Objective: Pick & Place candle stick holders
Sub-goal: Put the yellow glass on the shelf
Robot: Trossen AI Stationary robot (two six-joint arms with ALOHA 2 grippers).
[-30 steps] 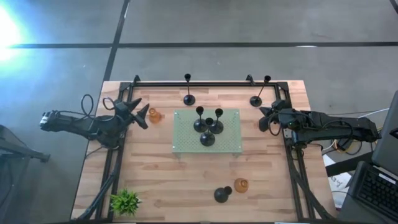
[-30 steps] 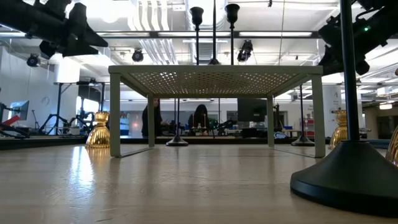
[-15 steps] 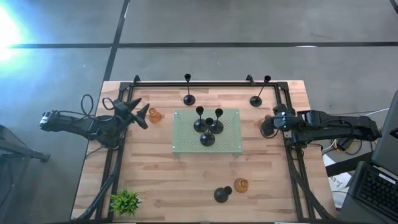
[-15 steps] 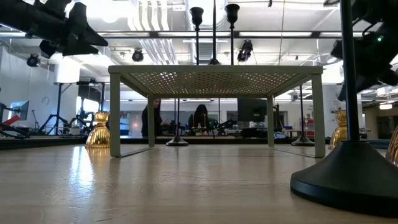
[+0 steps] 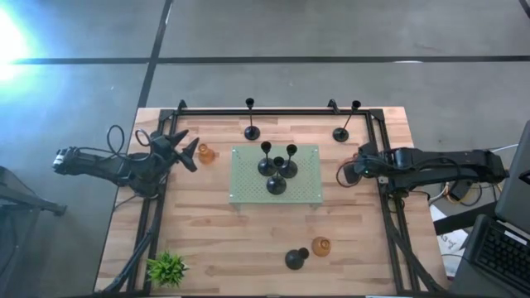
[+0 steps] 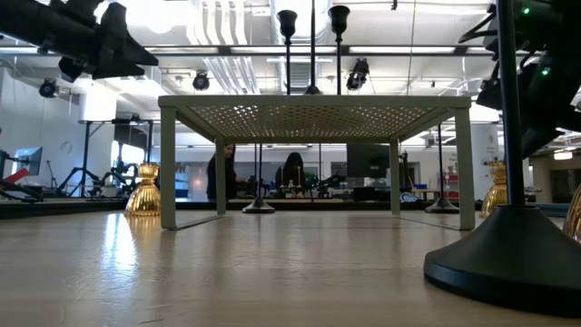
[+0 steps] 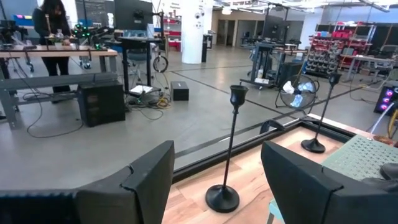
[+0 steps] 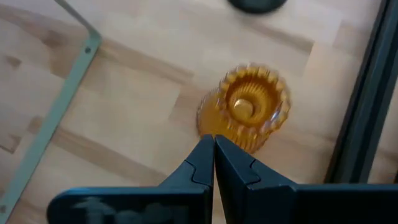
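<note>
Three black candle stick holders [image 5: 277, 168] stand on the pale green perforated stand [image 5: 305, 192] at mid-table. Two tall black ones stand on their round bases at the far edge [image 5: 251, 131] [image 5: 341, 133]. A black one [image 5: 296, 259] and an amber one [image 5: 321, 247] stand near the front. My left gripper [image 5: 189, 153] is open and level, just left of an amber holder [image 5: 206, 153]. My right gripper [image 8: 213, 149] is shut and points steeply down, its tips over the near side of another amber holder [image 8: 249, 112].
A small green plant [image 5: 167, 267] sits at the near left corner. Black frame rails [image 5: 385, 211] run along the table's sides and far edge. In the low view a black holder's base [image 6: 508, 259] fills the near right. People and benches show in the room beyond.
My right gripper has tipped from a slant to steeply downward, rolled, sunk a little and shifted toward the table's middle, staying shut. No holder has moved.
</note>
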